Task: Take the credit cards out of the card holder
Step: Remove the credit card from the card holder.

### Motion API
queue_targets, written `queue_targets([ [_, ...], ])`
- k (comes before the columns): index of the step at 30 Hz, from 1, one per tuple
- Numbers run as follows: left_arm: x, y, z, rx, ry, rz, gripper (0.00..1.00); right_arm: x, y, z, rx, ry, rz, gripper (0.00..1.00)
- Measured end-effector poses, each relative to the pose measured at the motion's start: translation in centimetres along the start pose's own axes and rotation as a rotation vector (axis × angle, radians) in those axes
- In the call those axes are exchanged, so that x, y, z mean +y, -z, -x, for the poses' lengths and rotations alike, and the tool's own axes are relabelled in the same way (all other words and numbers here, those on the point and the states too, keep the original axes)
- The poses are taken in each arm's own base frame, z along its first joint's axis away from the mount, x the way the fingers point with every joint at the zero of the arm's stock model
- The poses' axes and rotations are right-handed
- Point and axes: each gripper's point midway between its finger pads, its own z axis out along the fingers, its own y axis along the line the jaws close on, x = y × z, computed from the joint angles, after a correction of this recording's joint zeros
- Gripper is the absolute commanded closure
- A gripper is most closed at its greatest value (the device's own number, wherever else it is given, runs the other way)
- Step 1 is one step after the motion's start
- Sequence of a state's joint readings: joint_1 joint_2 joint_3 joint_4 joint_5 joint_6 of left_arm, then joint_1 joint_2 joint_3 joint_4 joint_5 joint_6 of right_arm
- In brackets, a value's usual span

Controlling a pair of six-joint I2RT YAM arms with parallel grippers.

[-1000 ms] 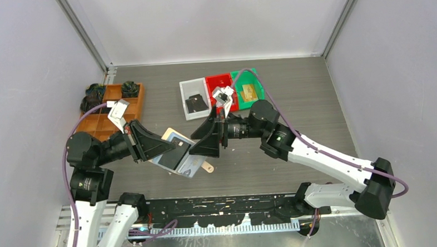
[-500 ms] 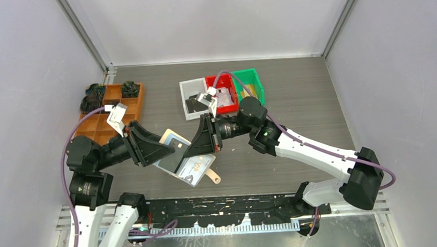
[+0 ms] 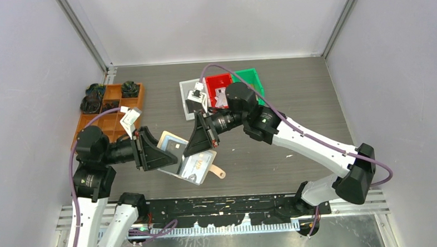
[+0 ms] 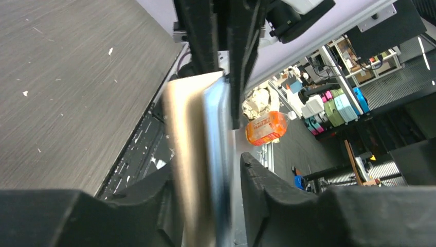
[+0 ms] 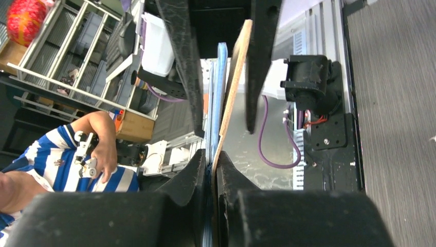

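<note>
Since a second ago the right arm has swung leftward, so its wrist now sits over the grey bin (image 3: 187,94) rather than the red bin (image 3: 219,81), and the card holder (image 3: 206,167) has slid a little toward the near right. Its snap tab (image 3: 219,172) pokes out further that way than before. My left arm's elbow has also come up and inward.

On my top view the holder hangs open between the two grippers over the near-middle of the table (image 3: 293,98), with the credit cards (image 3: 172,142) seated in its sleeves.

The right gripper (image 3: 189,151) is pinched tight. Through its wrist camera I see both fingers (image 5: 231,180) pressed onto the thin edge of the holder's tan leaf (image 5: 236,67), with a pale blue card edge (image 5: 221,72) caught right beside it.

The left gripper (image 3: 170,158) has loosened since then. Its wrist camera shows the fingers (image 4: 267,190) standing apart around the holder's tan side (image 4: 190,154) and a bluish card edge (image 4: 218,154). That stack lies against one finger, with a narrow gap to the other. From here I cannot tell which single card, if any, the right pinch has singled out.
</note>
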State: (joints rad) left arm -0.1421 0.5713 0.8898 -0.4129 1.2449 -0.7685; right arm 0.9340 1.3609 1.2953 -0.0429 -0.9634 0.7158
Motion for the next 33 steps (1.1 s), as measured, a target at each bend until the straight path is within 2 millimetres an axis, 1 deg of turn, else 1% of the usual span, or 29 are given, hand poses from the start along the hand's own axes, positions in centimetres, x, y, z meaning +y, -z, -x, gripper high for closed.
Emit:
queue_targets([
  [3,-0.2,0.1,-0.4,0.018,-0.005,-0.017,0.68,-0.9,-0.2,-0.6,0.032,-0.024,-0.021,0.99],
  [6,-0.4,0.1,-0.6,0.029,-0.006,-0.027,0.82,-1.3,-0.2,-1.0,0.056,-0.039,-0.035,0.93],
  [7,-0.4,0.1,-0.6,0.030,-0.007,-0.029,0.85,-1.2,-0.1,-1.0,0.060,-0.039,-0.035,0.86],
  [9,-0.4,0.1,-0.6,0.031,-0.012,-0.030,0.93,-1.0,-0.1,-0.9,0.063,-0.030,-0.033,0.65],
  [12,-0.3,0.2,-0.7,0.033,-0.029,-0.031,1.00,-0.8,0.0,-0.7,0.061,-0.017,-0.033,0.49],
  [13,-0.3,0.1,-0.7,0.031,-0.031,-0.028,1.00,-0.8,-0.1,-0.6,0.057,-0.014,-0.036,0.45],
  [16,0.5,0.0,-0.4,0.012,-0.039,0.006,1.00,-1.2,0.2,0.3,0.029,-0.002,-0.070,0.43],
  [19,1.6,0.0,0.0,-0.019,-0.044,0.063,1.00,-2.8,1.6,2.4,-0.058,-0.003,-0.178,0.42],
  [21,2.6,-0.1,0.4,-0.050,-0.048,0.114,1.00,-4.2,3.8,4.6,-0.163,-0.009,-0.287,0.41],
  [22,3.2,0.0,0.6,-0.070,-0.051,0.144,1.00,-4.5,4.7,5.4,-0.209,-0.004,-0.327,0.41],
  [23,3.7,0.0,0.8,-0.085,-0.052,0.167,1.00,-4.6,6.2,6.6,-0.283,0.011,-0.380,0.42],
  [25,4.8,0.1,1.4,-0.128,-0.053,0.228,1.00,-3.9,7.9,7.6,-0.377,0.029,-0.427,0.44],
  [26,5.3,0.3,1.6,-0.149,-0.053,0.257,1.00,-3.2,8.5,7.6,-0.410,0.035,-0.430,0.44],
  [28,6.3,0.5,2.1,-0.186,-0.048,0.308,1.00,-1.5,8.7,7.5,-0.457,0.038,-0.395,0.44],
  [29,6.5,0.6,2.3,-0.197,-0.044,0.323,1.00,-1.0,8.5,7.3,-0.466,0.036,-0.374,0.44],
  [31,6.9,0.7,2.5,-0.216,-0.034,0.345,1.00,-0.6,7.5,6.8,-0.466,0.018,-0.333,0.44],
  [33,7.2,0.7,2.6,-0.227,-0.011,0.355,1.00,-0.9,6.0,6.0,-0.440,-0.009,-0.299,0.44],
])
